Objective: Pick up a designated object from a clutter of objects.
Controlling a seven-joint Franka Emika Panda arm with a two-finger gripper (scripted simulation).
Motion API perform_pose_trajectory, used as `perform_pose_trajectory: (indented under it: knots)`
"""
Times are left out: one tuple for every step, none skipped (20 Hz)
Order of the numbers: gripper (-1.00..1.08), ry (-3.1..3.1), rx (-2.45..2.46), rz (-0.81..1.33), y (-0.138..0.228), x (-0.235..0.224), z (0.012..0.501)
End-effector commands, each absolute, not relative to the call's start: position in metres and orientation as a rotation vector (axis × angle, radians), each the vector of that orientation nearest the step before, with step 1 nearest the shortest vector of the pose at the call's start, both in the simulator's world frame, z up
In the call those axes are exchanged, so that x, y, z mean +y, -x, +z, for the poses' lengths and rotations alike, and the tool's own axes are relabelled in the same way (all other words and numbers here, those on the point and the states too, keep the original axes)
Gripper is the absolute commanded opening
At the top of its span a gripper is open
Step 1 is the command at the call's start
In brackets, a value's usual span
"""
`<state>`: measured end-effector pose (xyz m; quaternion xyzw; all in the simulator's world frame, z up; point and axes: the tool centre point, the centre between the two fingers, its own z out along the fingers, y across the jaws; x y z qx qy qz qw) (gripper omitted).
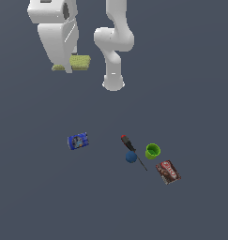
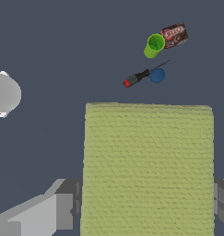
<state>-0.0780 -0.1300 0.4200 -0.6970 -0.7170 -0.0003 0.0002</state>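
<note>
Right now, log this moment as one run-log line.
end effector: shut on sponge block | block: lifted clear of the floor | left on floor: blue can, screwdriver, blue ball, green cup, red-brown box

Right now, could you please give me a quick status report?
Gripper shut on sponge block. Block raised high, apart from the clutter. Blue can, screwdriver, green cup below; nothing in the way.
</note>
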Motion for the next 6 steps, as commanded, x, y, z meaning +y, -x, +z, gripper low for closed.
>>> perform_pose_trajectory:
  knots:
    - [-1.0, 2.19, -2.253, -0.001, 0.0783, -0.1318, 0.4287]
    - [-1.0, 2.19, -2.253, -0.001, 0.0782, -0.1322, 0.4307]
    - [-1.0, 2.19, -2.252, 0.0, 0.078, -0.1326, 0.4322]
    - [-1.0, 2.19, -2.252, 0.0, 0.0779, -0.1329, 0.4332]
    - [-1.0, 2.19, -2.252, 0.0, 0.0778, -0.133, 0.4338]
    - [-1.0, 2.19, -2.252, 0.0, 0.0778, -0.1331, 0.434]
